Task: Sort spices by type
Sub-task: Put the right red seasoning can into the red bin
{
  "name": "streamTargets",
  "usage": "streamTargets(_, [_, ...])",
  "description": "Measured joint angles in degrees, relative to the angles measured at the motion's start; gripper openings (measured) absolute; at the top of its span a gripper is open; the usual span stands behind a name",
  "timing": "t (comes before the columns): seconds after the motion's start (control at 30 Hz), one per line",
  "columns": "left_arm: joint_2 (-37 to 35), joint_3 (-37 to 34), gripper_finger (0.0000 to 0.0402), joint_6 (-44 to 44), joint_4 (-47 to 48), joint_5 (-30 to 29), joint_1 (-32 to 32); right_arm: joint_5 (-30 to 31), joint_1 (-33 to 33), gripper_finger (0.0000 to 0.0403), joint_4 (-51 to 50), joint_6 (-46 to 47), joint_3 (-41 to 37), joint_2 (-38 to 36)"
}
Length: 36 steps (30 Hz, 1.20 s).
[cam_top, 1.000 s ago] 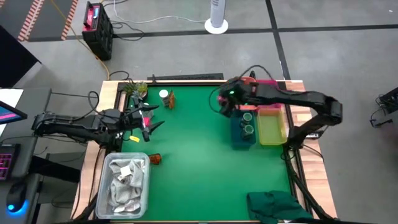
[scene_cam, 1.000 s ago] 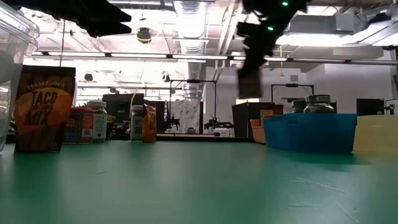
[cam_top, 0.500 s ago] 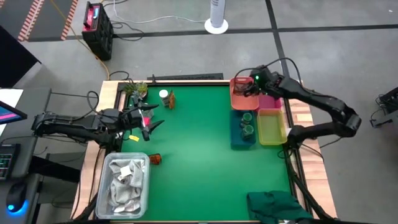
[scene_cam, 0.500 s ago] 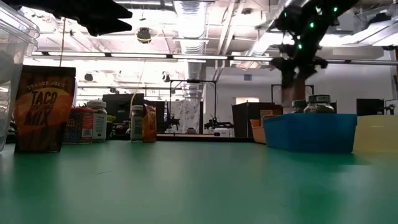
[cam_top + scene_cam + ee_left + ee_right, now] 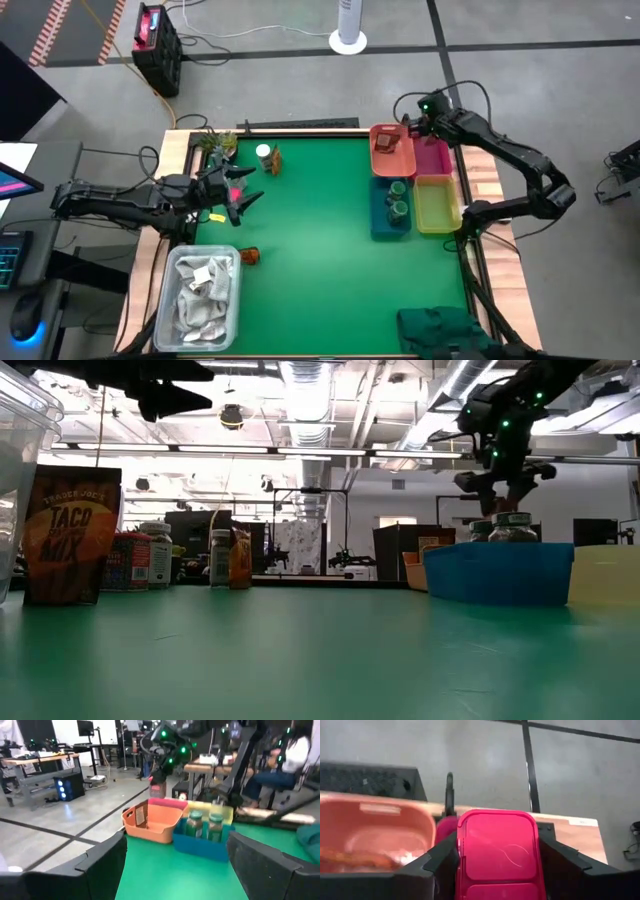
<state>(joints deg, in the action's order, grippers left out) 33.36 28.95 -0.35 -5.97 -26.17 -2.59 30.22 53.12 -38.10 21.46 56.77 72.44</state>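
Several spices wait along the worktop's left edge: we see a Taco Mix packet [image 5: 70,535], a white-capped jar [image 5: 264,153] and an orange-brown packet [image 5: 248,256]. Above them our left gripper [image 5: 240,195] hangs with jaws wide, holding nothing. Near the far right corner our right gripper [image 5: 408,127] clasps a glossy pink-red box [image 5: 499,852] over the pink bin [image 5: 434,160].

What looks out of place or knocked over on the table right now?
The Taco Mix packet stands upright beside the clear bin of white rags, apart from the other spices standing at the table's far-left corner. Nothing looks spilled.
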Motion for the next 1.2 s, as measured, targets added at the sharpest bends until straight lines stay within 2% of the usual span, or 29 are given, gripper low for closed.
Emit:
streamTargets(0.17, [0.0, 0.0, 0.0328, -2.4, -2.5, 1.2, -0.1, -0.5, -0.2, 0.0248, 0.5, 2.9, 0.1, 2.6])
streamTargets(0.4, [0.0, 0.0, 0.0328, -3.4, -2.4, 4.8, -0.1, 0.0, -0.1, 0.0249, -1.8, 6.9, 0.0, 11.7])
streamTargets(0.63, [0.0, 0.0, 0.0328, -3.6, -0.2, 6.6, -0.1, 0.3, -0.1, 0.0250, -0.5, 6.7, 0.0, 18.5])
streamTargets(0.87, [0.0, 0.0, 0.0328, -3.6, 0.6, 6.6, -0.1, 0.2, -0.1, 0.0270, -0.5, 3.5, 0.1, 18.3])
streamTargets(1.2, [0.0, 0.0, 0.0328, -4.3, 1.6, 6.6, -0.1, -0.6, 0.3, 0.0329, -5.3, 3.5, 1.0, 11.6])
